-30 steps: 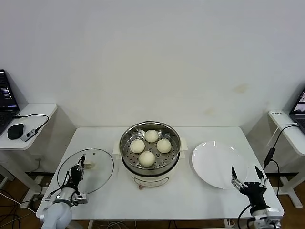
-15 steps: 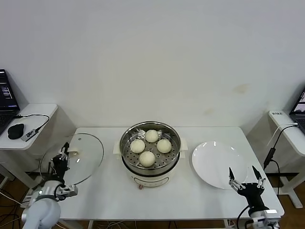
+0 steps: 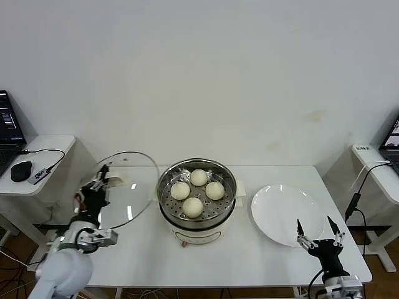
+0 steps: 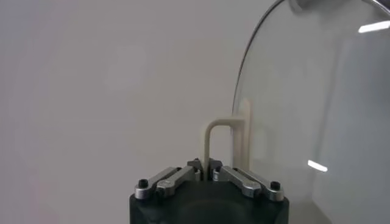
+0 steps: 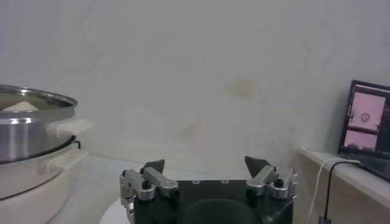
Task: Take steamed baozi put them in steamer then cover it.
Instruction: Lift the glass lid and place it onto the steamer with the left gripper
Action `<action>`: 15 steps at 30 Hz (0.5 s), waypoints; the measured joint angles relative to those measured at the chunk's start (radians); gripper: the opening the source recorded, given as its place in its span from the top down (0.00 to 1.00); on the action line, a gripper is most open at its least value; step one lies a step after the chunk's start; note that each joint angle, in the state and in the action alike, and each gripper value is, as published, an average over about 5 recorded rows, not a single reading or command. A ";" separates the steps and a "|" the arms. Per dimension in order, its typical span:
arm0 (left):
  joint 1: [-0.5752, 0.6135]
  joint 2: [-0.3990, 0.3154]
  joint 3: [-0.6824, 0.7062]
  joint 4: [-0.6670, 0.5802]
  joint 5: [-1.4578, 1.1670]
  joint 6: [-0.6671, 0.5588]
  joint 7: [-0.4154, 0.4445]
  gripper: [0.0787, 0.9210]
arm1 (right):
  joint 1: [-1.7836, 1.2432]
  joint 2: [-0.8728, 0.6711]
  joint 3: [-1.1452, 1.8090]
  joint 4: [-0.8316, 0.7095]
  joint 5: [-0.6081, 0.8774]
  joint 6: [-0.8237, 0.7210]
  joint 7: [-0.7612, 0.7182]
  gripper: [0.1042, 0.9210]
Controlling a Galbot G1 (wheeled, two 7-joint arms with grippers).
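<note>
Head view, left gripper (image 3: 95,189) clamped on glass lid (image 3: 124,190) handle, right gripper (image 3: 320,232) wide open

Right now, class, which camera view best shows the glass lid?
The head view: the whole glass lid shows, lifted and tilted beside the steamer, held by the left gripper. The left wrist view shows only its handle and part of the rim. The right wrist view shows none.

You're looking at a lab or test room, not a kitchen: a plain white tabletop (image 3: 274,261) stands against a bare white wall (image 3: 199,75), flanked by small white side desks (image 3: 43,146) carrying an open black laptop (image 3: 7,128), a black computer mouse (image 3: 20,170) and trailing black cables (image 3: 355,202).
</note>
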 measured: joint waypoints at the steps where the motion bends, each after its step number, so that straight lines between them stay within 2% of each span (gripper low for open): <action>1: -0.013 0.000 0.022 -0.005 0.000 0.012 0.008 0.93 | 0.000 0.004 -0.003 0.001 -0.008 0.001 0.000 0.12; 8: -0.123 -0.027 0.165 -0.008 0.056 0.073 0.078 0.93 | -0.001 0.037 -0.033 -0.002 -0.075 0.008 0.009 0.12; 15: -0.230 -0.096 0.287 0.024 0.196 0.112 0.165 0.93 | 0.007 0.053 -0.050 -0.021 -0.130 0.012 0.016 0.12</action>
